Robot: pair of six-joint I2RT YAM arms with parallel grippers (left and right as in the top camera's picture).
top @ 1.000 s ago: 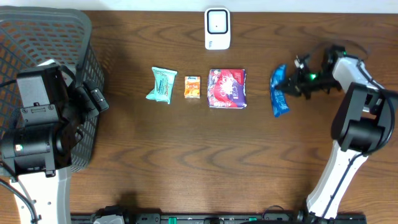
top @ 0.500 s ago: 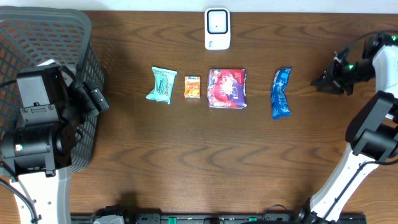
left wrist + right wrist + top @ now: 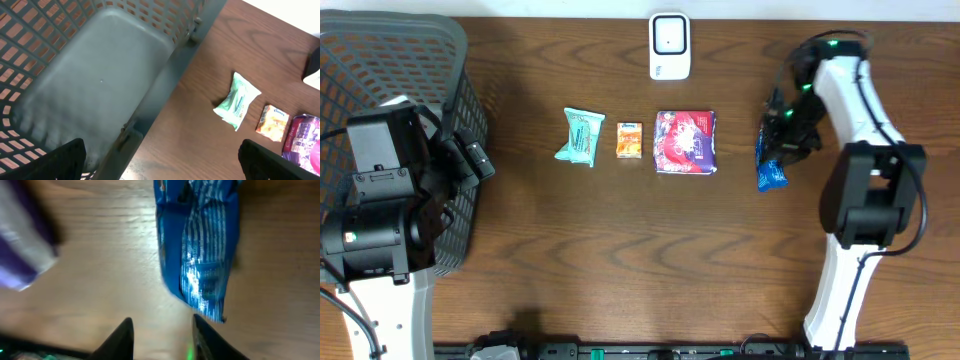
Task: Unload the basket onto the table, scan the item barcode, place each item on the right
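A blue packet [image 3: 771, 177] lies on the table right of the row of items; the right wrist view shows it [image 3: 200, 255] crinkled and flat on the wood. My right gripper [image 3: 783, 135] hangs over its far end, and in its own view the gripper [image 3: 162, 325] is open with only bare table between the fingers, the packet's end just beyond one fingertip [image 3: 198, 322]. The white scanner [image 3: 669, 45] stands at the back centre. My left gripper [image 3: 160, 162] is open wide by the basket, holding nothing.
A grey mesh basket [image 3: 380, 40] fills the left corner, under the left arm. In a row sit a green packet [image 3: 580, 136], a small orange packet [image 3: 629, 140] and a purple-red packet [image 3: 686, 142]. Its purple edge [image 3: 20, 245] shows in the right wrist view.
The right gripper left the blue packet, swung out to the far right, then came back over the packet, its jaws opening. The packet now lies straighter. The left arm has not moved.
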